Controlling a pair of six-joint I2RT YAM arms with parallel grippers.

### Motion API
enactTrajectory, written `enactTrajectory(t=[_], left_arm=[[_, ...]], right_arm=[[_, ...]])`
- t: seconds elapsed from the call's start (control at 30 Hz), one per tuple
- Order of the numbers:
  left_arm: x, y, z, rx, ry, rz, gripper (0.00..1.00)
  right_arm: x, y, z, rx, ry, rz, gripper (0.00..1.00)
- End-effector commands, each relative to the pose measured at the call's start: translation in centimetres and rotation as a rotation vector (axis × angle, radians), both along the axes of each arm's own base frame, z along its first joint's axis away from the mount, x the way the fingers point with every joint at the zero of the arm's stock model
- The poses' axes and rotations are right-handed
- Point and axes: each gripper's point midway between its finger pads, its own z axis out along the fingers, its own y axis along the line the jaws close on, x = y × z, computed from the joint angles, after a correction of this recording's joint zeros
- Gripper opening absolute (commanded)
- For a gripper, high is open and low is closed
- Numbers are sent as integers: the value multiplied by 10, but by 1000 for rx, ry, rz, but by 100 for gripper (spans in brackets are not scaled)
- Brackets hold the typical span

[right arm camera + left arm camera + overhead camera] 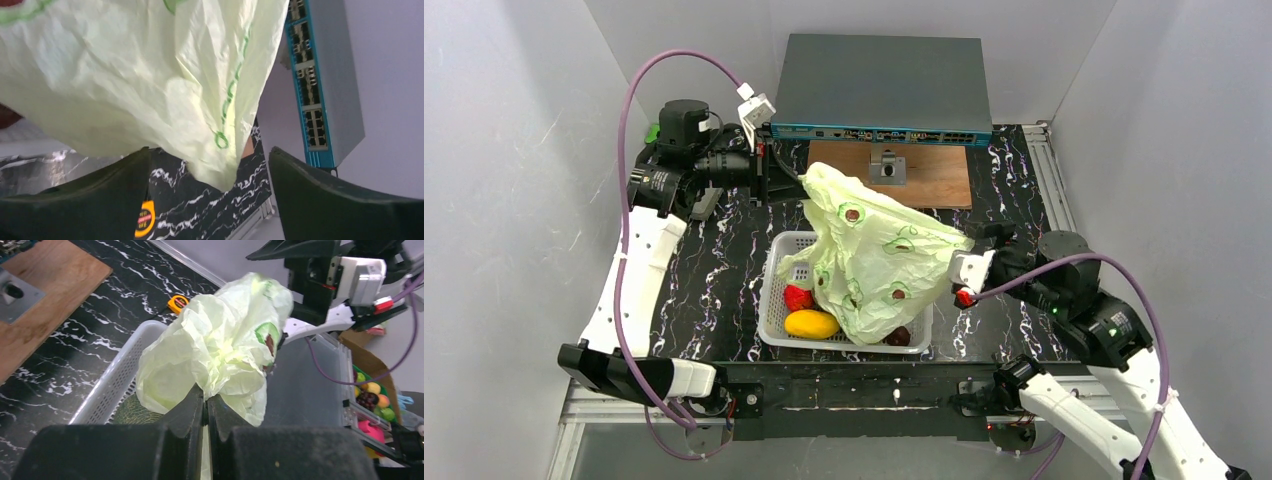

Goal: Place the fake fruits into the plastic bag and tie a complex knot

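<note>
My left gripper (206,407) was clamped on a bunched edge of the plastic bag (879,262), which draped over the white basket (772,295); my right gripper (210,157) stood with jaws apart around a loose corner. On one pinch, I feared the thin film could slip or tear.
</note>
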Motion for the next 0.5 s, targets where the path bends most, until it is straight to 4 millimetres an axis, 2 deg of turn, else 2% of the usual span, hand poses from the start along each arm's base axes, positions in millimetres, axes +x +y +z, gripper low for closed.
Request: enactTrajectory(t=[0.0,0.13,0.2,0.27,0.37,0.4,0.47], left_arm=[[1,3,8,49,-135,32,0],[4,-2,1,89,-168,26,0],[1,-6,-1,101,-185,9,0],[1,-9,-4,130,-208,8,0],[-2,-14,1,110,-201,-23,0],[-19,-28,8,80,-219,-108,0],[-32,-39,9,71,-232,-164,0]], right_arm=[[-33,-15,0,-8,264,-32,98],[-68,-4,29,40,426,69,98],[-77,4,43,68,507,102,98],[-81,10,49,42,564,137,98],[-66,18,64,81,590,96,99],[-45,48,99,244,623,112,98],[-26,70,121,368,668,107,98]])
